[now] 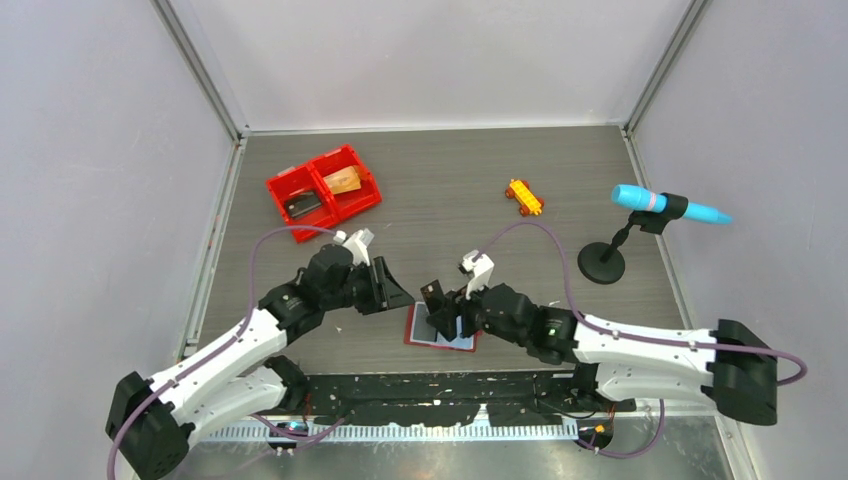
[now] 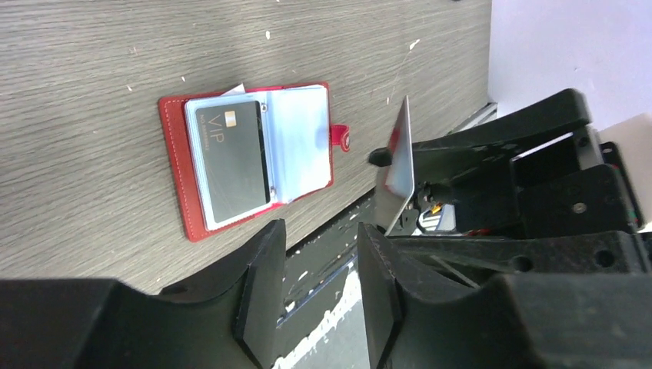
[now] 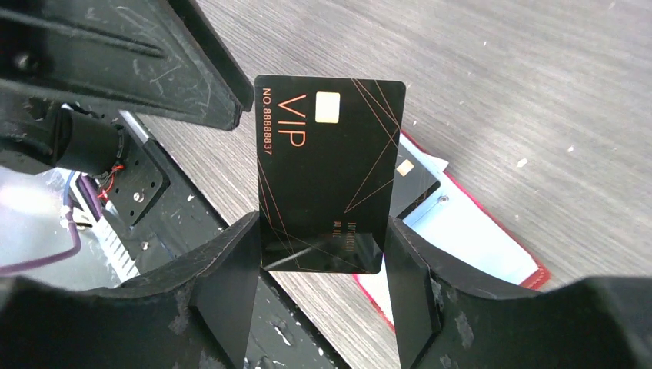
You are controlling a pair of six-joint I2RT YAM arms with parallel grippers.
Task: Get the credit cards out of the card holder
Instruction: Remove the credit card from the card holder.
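The card holder (image 1: 462,342) lies open and flat near the table's front edge, dark red with pale blue sleeves (image 2: 301,134). One black VIP credit card (image 2: 234,163) sits in its left sleeve. My right gripper (image 3: 321,231) is shut on a second black VIP credit card (image 3: 330,169), pinched by its side edges and held upright just above the holder (image 3: 492,250). In the left wrist view that card (image 2: 401,154) shows nearly edge-on. My left gripper (image 2: 319,231) is open and empty, hovering just left of the holder (image 2: 173,169) and the right gripper (image 1: 440,308).
A bright red two-compartment bin (image 1: 322,192) with items inside stands at the back left. A small orange-yellow toy vehicle (image 1: 524,196) lies at the back centre. A blue microphone (image 1: 665,205) on a black stand (image 1: 603,265) is at the right. The black mounting rail (image 1: 450,392) runs along the near edge.
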